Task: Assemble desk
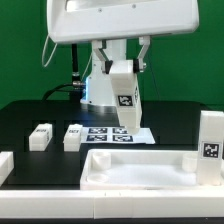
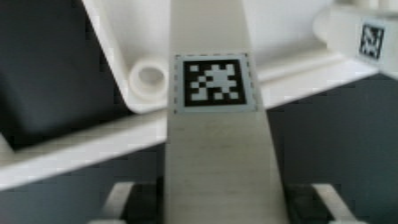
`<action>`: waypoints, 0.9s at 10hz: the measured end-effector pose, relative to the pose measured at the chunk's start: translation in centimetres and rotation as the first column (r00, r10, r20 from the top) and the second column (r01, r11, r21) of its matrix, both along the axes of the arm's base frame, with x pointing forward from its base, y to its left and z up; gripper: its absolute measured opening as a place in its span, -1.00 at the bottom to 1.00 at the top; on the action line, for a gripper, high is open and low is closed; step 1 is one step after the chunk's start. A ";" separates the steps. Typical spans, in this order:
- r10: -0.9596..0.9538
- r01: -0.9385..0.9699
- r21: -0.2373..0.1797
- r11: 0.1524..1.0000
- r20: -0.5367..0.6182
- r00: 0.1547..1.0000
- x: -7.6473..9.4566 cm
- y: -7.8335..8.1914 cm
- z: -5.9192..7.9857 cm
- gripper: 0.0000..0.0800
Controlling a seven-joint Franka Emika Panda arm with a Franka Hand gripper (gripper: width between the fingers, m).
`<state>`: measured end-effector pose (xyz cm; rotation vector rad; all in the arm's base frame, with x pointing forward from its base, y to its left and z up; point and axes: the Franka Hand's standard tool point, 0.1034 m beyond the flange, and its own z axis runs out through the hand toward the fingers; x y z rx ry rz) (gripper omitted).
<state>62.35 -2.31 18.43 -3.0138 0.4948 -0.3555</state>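
Observation:
My gripper (image 1: pixel 122 66) is shut on a white desk leg (image 1: pixel 124 95) and holds it in the air, its tag facing the camera. In the wrist view the leg (image 2: pixel 215 140) runs out from between the fingers (image 2: pixel 125 196), tag on its face. Beneath it lies the desk panel (image 2: pixel 128 45), with a round hole in its rim corner. In the exterior view the panel (image 1: pixel 136 183) lies at the front of the table. Two loose legs (image 1: pixel 40 136) (image 1: pixel 72 137) lie to its left. Another leg (image 1: pixel 210 147) stands upright at the right.
A further white block (image 1: pixel 5 166) is cut off at the exterior view's left edge. The arm's base (image 1: pixel 100 85) with cables stands behind the marker board. The table top is black. In the wrist view a tagged leg (image 2: pixel 365 35) stands on a corner of the panel.

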 end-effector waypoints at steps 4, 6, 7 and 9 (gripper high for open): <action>0.012 0.025 -0.122 0.992 0.295 0.956 -0.3 -2.4 -1.2 -0.28; 0.022 0.020 -0.132 0.991 0.306 0.952 -0.3 -2.3 -1.5 -0.28; 0.023 0.019 -0.133 0.991 0.304 0.952 -0.3 -2.3 -1.6 -0.28; 0.071 -0.010 -0.188 0.982 0.318 0.946 -0.8 -3.2 -3.1 -0.28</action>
